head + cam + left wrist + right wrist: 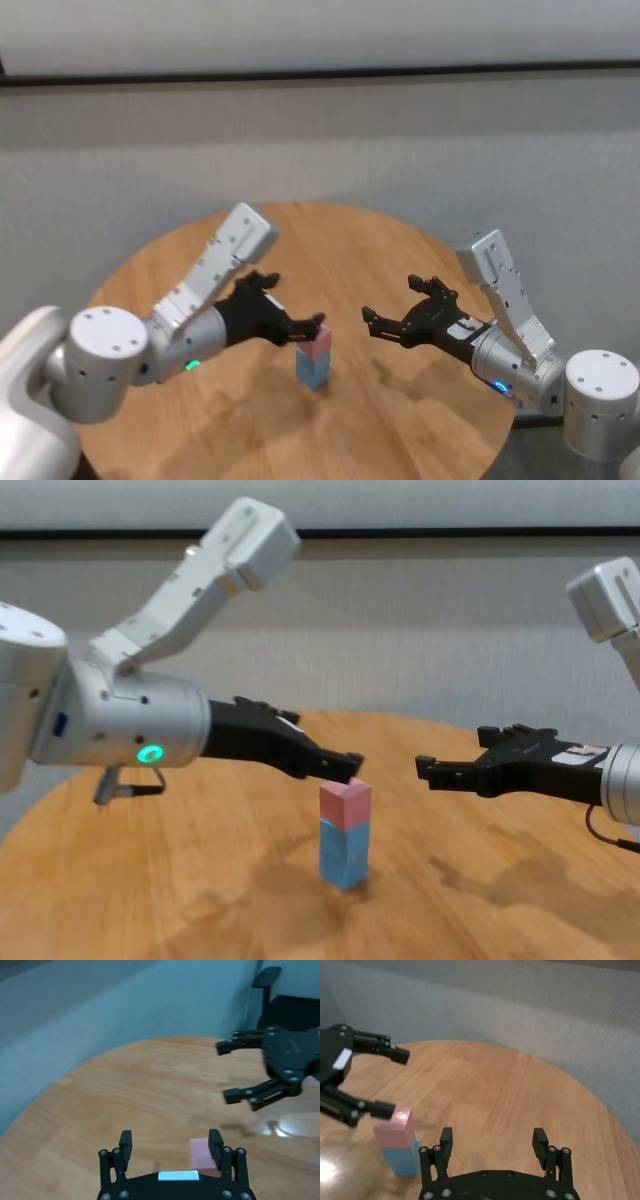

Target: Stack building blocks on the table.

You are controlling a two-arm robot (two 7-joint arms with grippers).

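Observation:
A pink cube (314, 344) sits on top of light blue (312, 371) in one upright stack near the middle of the table (350, 250). I cannot tell whether the blue part is one cube or two. The stack also shows in the chest view (344, 805) and the right wrist view (395, 1123). My left gripper (295, 301) is open and empty, with one fingertip just above the pink cube's top edge. My right gripper (390, 300) is open and empty, hovering to the right of the stack and well apart from it.
The round wood-plank top runs to its edge on all sides, with a grey wall behind. A black chair (270, 980) stands beyond the table. No loose blocks show on the wood around the stack.

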